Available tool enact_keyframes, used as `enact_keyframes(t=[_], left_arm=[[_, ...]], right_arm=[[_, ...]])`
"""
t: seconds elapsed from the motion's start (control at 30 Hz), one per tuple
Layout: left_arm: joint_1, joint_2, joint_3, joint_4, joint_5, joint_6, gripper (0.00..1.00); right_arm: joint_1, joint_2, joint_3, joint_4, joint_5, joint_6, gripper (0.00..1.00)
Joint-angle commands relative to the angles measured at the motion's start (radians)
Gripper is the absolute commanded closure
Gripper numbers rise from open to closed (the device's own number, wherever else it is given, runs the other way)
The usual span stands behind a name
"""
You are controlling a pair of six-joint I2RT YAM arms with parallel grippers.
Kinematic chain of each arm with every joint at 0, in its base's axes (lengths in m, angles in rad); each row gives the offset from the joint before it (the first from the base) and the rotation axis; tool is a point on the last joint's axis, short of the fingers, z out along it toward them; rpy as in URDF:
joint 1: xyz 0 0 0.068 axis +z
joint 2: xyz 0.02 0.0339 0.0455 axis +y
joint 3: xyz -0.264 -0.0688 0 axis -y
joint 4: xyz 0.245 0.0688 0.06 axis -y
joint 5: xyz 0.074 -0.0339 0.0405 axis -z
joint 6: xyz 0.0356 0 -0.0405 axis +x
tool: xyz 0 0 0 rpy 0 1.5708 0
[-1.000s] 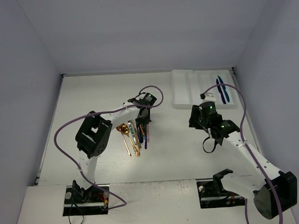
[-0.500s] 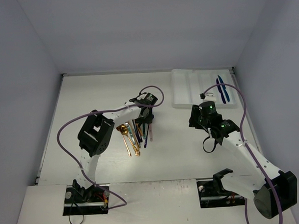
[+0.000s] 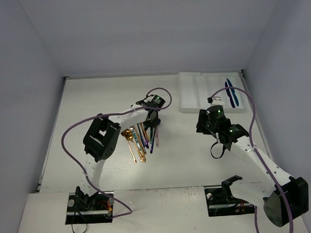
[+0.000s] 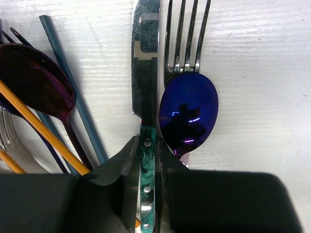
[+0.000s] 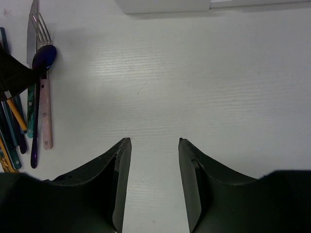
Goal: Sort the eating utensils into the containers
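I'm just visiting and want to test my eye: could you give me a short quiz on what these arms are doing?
1. True or false: the right gripper holds a fork.
2. The left gripper is shut on: A) blue spoon, B) green-handled knife, C) orange stick?
3. Fill in: the utensils already in the white tray are ____ in colour.
Key: 1 false, it is open and empty; 2 B; 3 blue.

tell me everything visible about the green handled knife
The knife has a shiny silver blade and a marbled green handle with small rivets. It lies flat on the white table, blade pointing away from the left hand, which is shut on its handle. A fork and a blue spoon lie close beside its blade.
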Motion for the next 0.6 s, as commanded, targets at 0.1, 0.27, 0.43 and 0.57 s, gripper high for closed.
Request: enact_keyframes(t=[0.1, 0.27, 0.43, 0.57], left_arm=[[0.008, -0.124, 0.119, -0.036, -0.030, 0.041, 1.00], [0.013, -0.237, 0.168, -0.011, -0.031, 0.066, 1.00], [0.020, -0.367, 0.086, 0.152, 0.087, -0.006, 1.00], [0.020, -0.441, -0.029, 0.338, 0.187, -0.123, 1.00]], right_arm=[[-0.003, 0.011, 0.077, 0.026, -0.050, -0.017, 0.58], [-0.001, 0.008, 0.162, 0.024, -0.131, -0.007, 0.52], [0.001, 0.014, 0.255, 0.030, -0.236, 0.008, 0.47], [0.008, 0.017, 0.317, 0.039, -0.288, 0.015, 0.42]])
